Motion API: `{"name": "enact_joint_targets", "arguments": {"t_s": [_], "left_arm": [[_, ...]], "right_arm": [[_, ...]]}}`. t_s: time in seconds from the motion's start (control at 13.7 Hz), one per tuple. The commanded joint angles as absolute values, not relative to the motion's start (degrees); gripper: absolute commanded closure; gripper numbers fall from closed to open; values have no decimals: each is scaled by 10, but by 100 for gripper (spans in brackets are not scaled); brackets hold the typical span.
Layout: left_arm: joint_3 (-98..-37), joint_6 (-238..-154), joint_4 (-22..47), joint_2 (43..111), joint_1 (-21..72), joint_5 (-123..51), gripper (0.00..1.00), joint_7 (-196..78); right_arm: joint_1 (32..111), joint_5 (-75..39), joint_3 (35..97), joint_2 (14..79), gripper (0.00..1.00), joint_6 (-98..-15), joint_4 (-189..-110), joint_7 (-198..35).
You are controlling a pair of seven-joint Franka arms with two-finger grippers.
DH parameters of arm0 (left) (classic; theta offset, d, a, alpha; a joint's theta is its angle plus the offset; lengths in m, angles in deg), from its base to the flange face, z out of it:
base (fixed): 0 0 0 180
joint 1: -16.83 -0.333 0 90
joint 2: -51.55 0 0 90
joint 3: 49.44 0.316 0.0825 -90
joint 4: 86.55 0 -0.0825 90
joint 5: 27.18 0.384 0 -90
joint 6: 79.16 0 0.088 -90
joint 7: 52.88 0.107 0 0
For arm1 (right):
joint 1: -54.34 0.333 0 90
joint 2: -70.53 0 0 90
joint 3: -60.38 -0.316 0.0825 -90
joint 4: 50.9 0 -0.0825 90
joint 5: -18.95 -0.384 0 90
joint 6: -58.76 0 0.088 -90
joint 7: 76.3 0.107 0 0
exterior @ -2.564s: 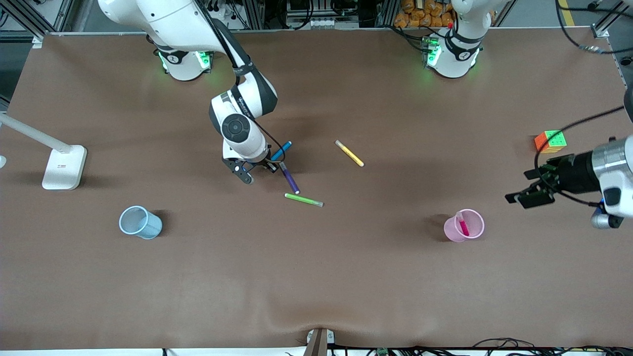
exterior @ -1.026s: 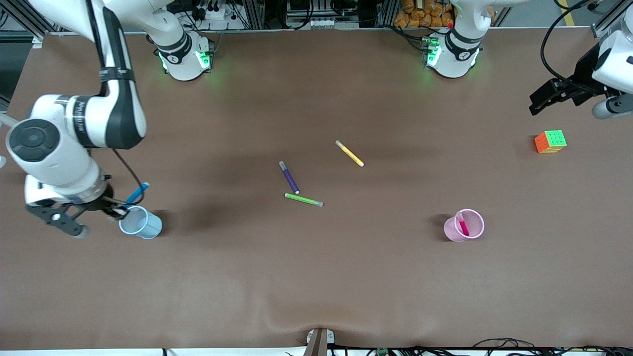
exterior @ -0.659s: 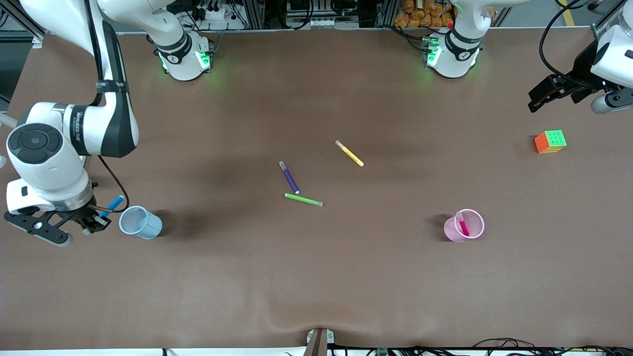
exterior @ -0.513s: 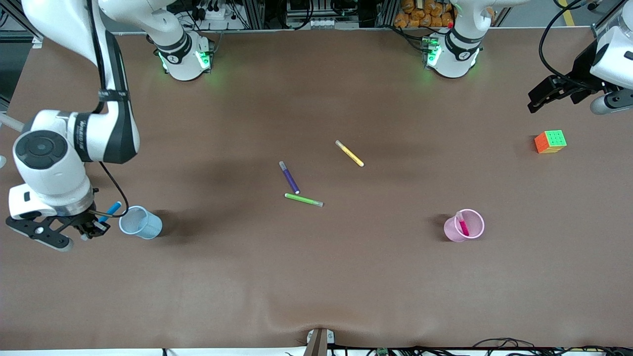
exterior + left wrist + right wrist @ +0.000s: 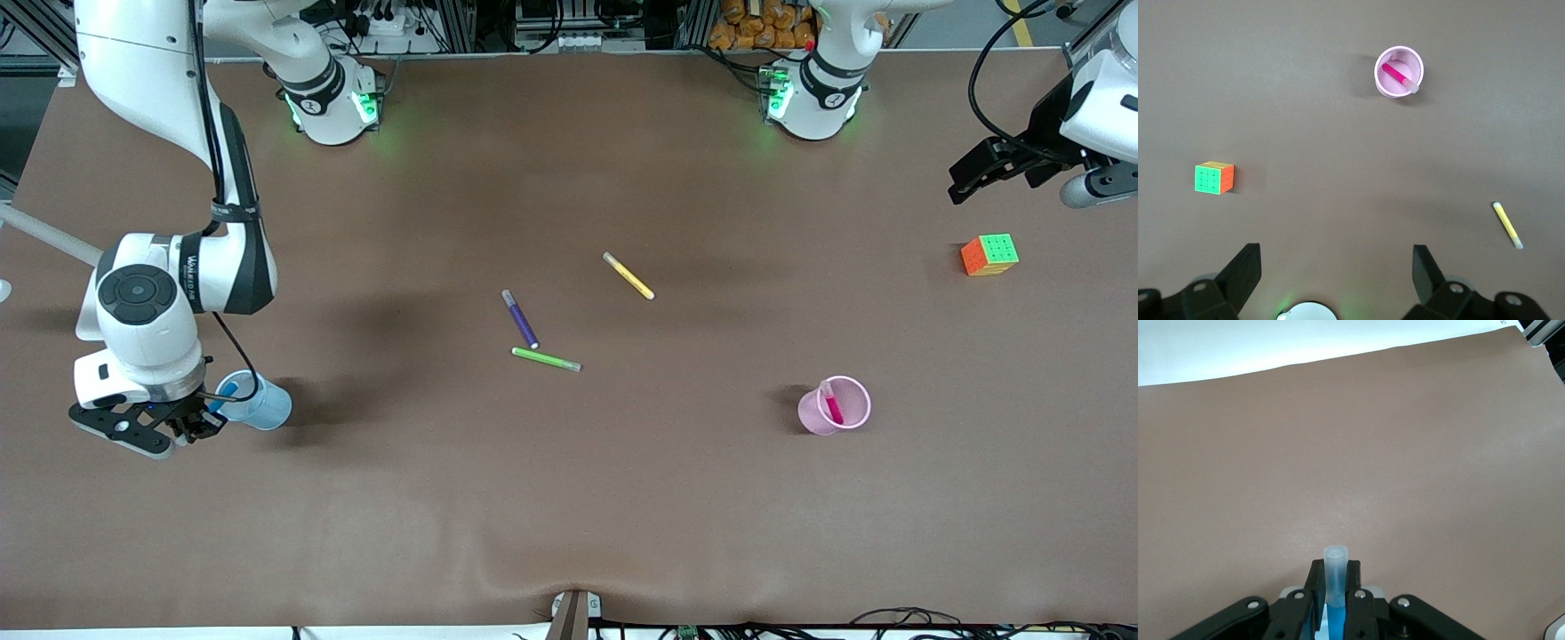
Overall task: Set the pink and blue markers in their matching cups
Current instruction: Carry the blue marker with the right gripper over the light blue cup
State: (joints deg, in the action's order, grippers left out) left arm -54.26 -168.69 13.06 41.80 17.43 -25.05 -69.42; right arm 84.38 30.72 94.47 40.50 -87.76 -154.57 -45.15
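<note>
At about eight o'clock on the desk (image 5: pixel 569 498) in the front view, the right tool (image 5: pixel 200 418) hung over the rim of the blue cup (image 5: pixel 260 402), at the edge toward the right arm's end of the desk. It was clenched on the blue marker (image 5: pixel 224 395), whose lower end pointed into the cup's mouth; the right wrist view showed the fingers (image 5: pixel 1315 600) pressed against the barrel just below its pale cap. The marker was not yet free in the cup.

The likely trouble lay in that off-centre hold. Released from the rim side at a slant, the marker could strike the thin lip and either skid out onto the desk or tip the light cup over. A tool lowered too far could also nudge the cup and shift it.

Near the centre, the purple pen (image 5: pixel 520 318), the green pen (image 5: pixel 546 359) and the yellow pen (image 5: pixel 629 276) lay flat, well apart from both cups, and posed no risk so long as they were left alone.

At about four o'clock, the pink cup (image 5: pixel 845 416) stood upright with the pink marker (image 5: pixel 832 404) leaning inside it, so that half looked finished.

At two o'clock the left tool (image 5: pixel 969 178) waited above the desk's edge, released and empty, with the colour cube (image 5: pixel 989 254) on the desk below it.
</note>
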Motion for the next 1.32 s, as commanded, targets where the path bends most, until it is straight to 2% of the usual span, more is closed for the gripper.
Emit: {"name": "enact_joint_targets", "arguments": {"t_s": [0.0,0.37,0.44,0.59,1.03,1.25], "left_arm": [[-539,-1688,133,415,174,-256,0,-678],[-538,-1685,133,416,174,-256,0,-677],[-538,-1685,133,416,174,-256,0,-677],[-538,-1684,134,416,174,-256,0,-677],[-539,-1672,134,415,174,-256,0,-679],[-538,-1672,134,415,174,-256,0,-679]], "right_arm": [[842,314,940,398,100,-910,-1564,-426],[848,315,940,391,100,-916,-1579,-405],[848,315,940,391,83,-914,-1579,-405],[848,315,939,391,0,-910,-1579,-404],[848,315,940,395,0,-907,-1562,-416],[856,316,938,395,0,-856,-1516,-418]]}}
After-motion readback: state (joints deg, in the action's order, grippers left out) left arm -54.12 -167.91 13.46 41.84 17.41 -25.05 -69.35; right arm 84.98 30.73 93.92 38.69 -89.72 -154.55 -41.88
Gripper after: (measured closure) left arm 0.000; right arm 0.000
